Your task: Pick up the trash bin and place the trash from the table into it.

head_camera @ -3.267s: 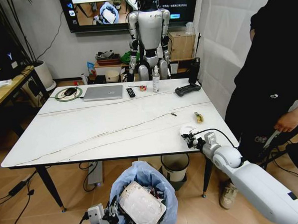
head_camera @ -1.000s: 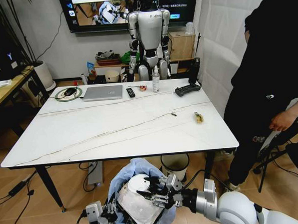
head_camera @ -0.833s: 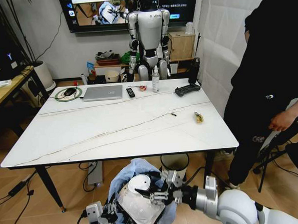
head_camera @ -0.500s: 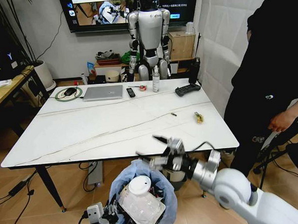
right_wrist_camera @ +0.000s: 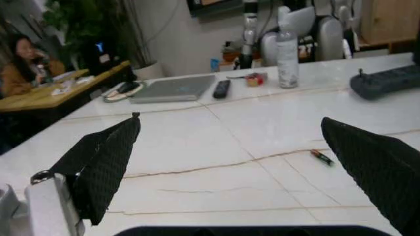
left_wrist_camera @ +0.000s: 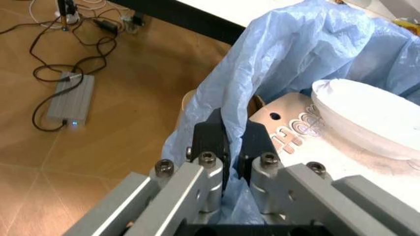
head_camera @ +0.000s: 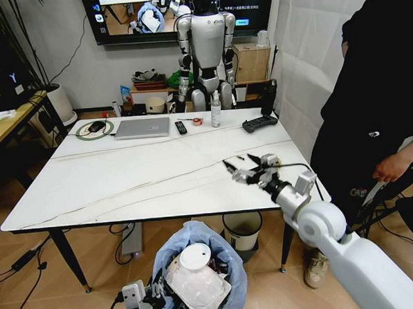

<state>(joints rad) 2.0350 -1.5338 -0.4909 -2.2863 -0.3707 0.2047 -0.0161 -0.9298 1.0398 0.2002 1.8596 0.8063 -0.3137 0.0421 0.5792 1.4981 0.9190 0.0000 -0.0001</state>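
The small round trash bin (head_camera: 199, 276) with its crinkly light-blue plastic liner sits low in front of the white marble-look table (head_camera: 145, 178), below its near edge, mouth facing straight up and its long axis upright. It is packed nearly to the brim: a flat white packet (head_camera: 197, 288) lies slantwise across the top with a small round white plate (head_camera: 196, 256) resting on it, both riding about level with the rim. The left gripper (left_wrist_camera: 229, 147) is clamped on a fold of the blue bag at the rim, and that looks to me the weak spot; it seems to hold film rather than the bin wall, so a tilt or a jerk could stretch the bag, slip it free or tip the heaped litter onto the wooden floor. Up over the table's right part, the right gripper (head_camera: 247, 169) hangs with its black fingers spread wide and nothing between them. Just beyond it lie a small dark stick-like bit (head_camera: 240, 157) and a little yellow scrap (head_camera: 274, 163) near the right edge. I'd guess such small, low pieces are easy to pinch badly or flick away. A silver laptop (head_camera: 143, 127) sits at the far side, well apart.
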